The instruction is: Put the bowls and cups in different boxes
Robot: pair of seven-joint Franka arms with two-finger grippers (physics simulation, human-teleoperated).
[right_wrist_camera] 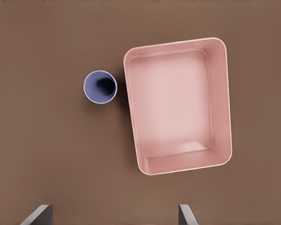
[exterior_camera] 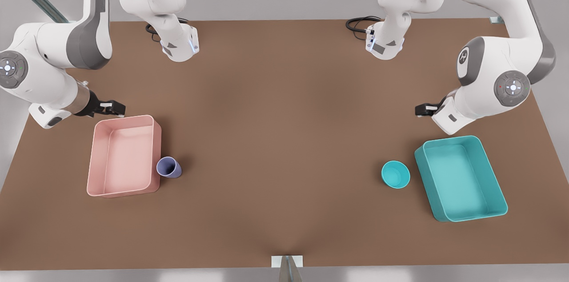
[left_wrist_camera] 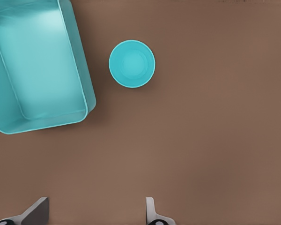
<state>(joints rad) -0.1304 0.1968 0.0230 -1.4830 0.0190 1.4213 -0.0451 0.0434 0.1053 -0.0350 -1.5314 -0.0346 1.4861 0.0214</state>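
Judging by looks, the lavender cup (exterior_camera: pixel 169 167) and teal bowl (exterior_camera: pixel 395 174) are light, rigid, glossy plastic, so slippery; each is best pinched across its rim wall, one finger inside, one outside. The cup stands upright on the table (exterior_camera: pixel 284 139) just beside the pink box (exterior_camera: pixel 102 162), on the side facing the teal box (exterior_camera: pixel 491 171). The bowl sits upright near the teal box, apart from it, on the side facing the pink box. Both boxes hold nothing. The left end effector (exterior_camera: pixel 426 109) hovers beyond the teal box, fingers (left_wrist_camera: pixel 150 208) spread wide. The right end effector (exterior_camera: pixel 116 107) hovers over the pink box's far rim, fingers (right_wrist_camera: pixel 185 213) likewise wide
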